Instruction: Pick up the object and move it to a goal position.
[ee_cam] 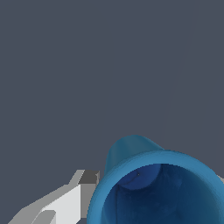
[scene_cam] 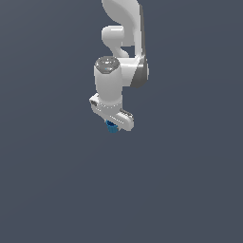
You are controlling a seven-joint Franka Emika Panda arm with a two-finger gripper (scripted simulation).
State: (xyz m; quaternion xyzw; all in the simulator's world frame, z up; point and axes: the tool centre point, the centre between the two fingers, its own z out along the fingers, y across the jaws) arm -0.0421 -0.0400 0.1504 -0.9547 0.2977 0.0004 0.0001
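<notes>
The object point(scene_cam: 112, 126) is a small bright blue cup that pokes out just below the white hand of my gripper point(scene_cam: 114, 125) in the exterior view. It looks lifted, with only plain grey background around it. In the wrist view the object point(ee_cam: 157, 188) fills the near corner, its open mouth and darker hollow facing the camera. A grey finger point(ee_cam: 83, 192) presses against its outer wall on one side. A sliver of the other finger point(ee_cam: 221, 178) shows at the frame's edge. The gripper is shut on the cup.
The white arm point(scene_cam: 121, 52) comes down from the top of the exterior view. Everything else in both views is uniform dark grey, with no other object, edge or goal marker visible.
</notes>
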